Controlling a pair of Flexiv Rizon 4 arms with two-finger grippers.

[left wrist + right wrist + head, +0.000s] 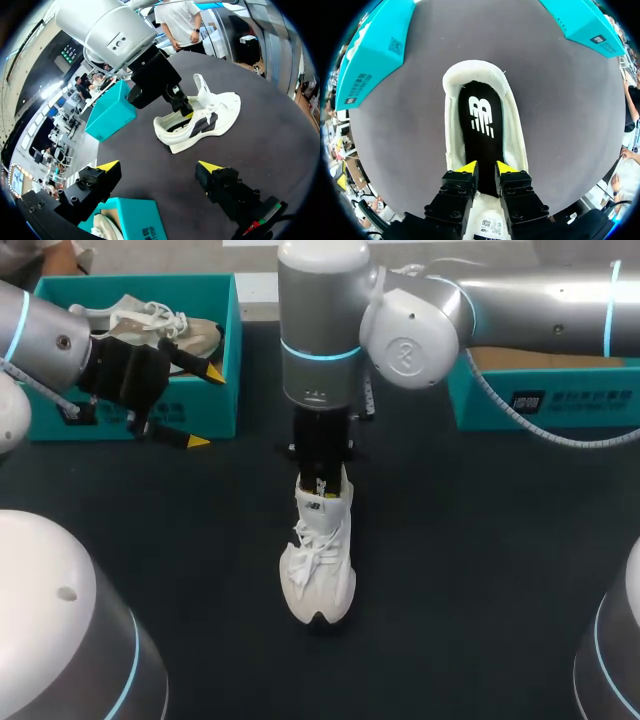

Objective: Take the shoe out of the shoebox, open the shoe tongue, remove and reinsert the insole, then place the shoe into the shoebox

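White lace-up sneaker (pixel 320 570) stands on its sole in the middle of the dark bench (pixel 480 590). From overhead, our right arm hides the shoe mouth. Both wrist views show it: the right gripper (pixel 486 170) keeps its yellow-tipped fingers close together, with a slit between them, over the black insole (pixel 480 120). Our left gripper (pixel 207 408) hangs with its fingers spread wide beside the teal cardboard shoebox (pixel 130 282), well apart from the sneaker.

Dark table (pixel 480 570), beige sneaker (pixel 195 332) with white laces

Silver arms (pixel 320 320), cyan light rings (pixel 320 352), black jaws, yellow tips (pixel 197 441).
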